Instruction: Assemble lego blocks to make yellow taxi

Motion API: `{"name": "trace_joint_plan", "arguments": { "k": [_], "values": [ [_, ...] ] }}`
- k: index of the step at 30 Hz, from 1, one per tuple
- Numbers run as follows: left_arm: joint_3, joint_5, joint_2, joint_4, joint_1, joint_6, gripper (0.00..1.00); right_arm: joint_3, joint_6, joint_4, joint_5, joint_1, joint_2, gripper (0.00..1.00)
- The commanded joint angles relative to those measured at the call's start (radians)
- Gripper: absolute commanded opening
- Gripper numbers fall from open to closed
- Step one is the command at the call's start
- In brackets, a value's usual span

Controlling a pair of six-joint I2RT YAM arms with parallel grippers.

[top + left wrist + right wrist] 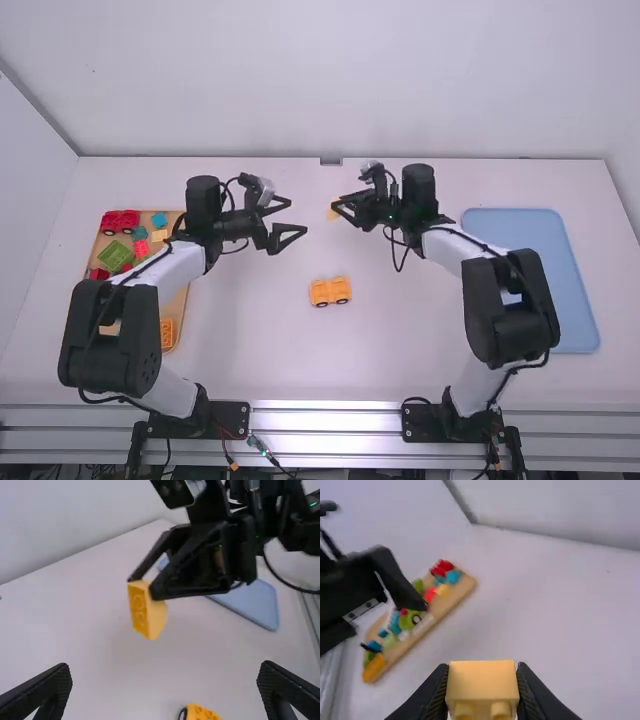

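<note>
Right gripper (336, 208): pinching a yellow block (482, 682), studs visible, clear of the worktop (250, 345). Left gripper (300, 216): spread, empty. Beyond them, the yellow car base (330, 292) sits on the worktop between the arms — dark wheels present, upright. Assessment: base apparently built; held block unattached, its fitting evidently outstanding.

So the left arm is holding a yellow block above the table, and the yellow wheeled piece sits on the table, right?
Not quite: the right end effector holds the yellow block, as the right wrist view shows; the left end effector is open and empty. The yellow wheeled piece does sit on the table.
</note>
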Motion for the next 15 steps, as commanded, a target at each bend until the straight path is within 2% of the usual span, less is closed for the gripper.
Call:
{"name": "trace_joint_plan", "arguments": {
  "k": [1, 2, 3, 5, 6, 11, 15],
  "values": [
    [-0.006, -0.049, -0.020, 0.003, -0.001, 0.020, 0.99, 0.097, -0.259, -0.128, 0.192, 0.033, -0.106, 0.07],
    [-0.006, -0.067, -0.020, 0.001, 0.002, 0.024, 0.99, 0.145, -0.377, -0.309, 0.281, 0.050, -0.135, 0.07],
    [-0.006, -0.068, -0.020, 0.000, 0.003, 0.024, 0.99, 0.151, -0.389, -0.329, 0.293, 0.051, -0.137, 0.07],
    [-0.006, -0.090, -0.020, 0.000, 0.008, 0.023, 0.99, 0.266, -0.551, -0.662, 0.498, 0.080, -0.149, 0.03],
    [-0.006, -0.096, -0.020, 0.001, 0.007, 0.024, 0.99, 0.295, -0.593, -0.752, 0.555, 0.090, -0.145, 0.03],
    [-0.006, -0.107, -0.020, 0.003, 0.017, 0.035, 0.99, 0.389, -0.801, -1.102, 0.736, 0.135, -0.106, 0.05],
    [-0.006, -0.108, -0.020, 0.003, 0.021, 0.034, 0.99, 0.391, -0.986, -1.233, 0.774, 0.157, -0.040, 0.04]
  ]
}}
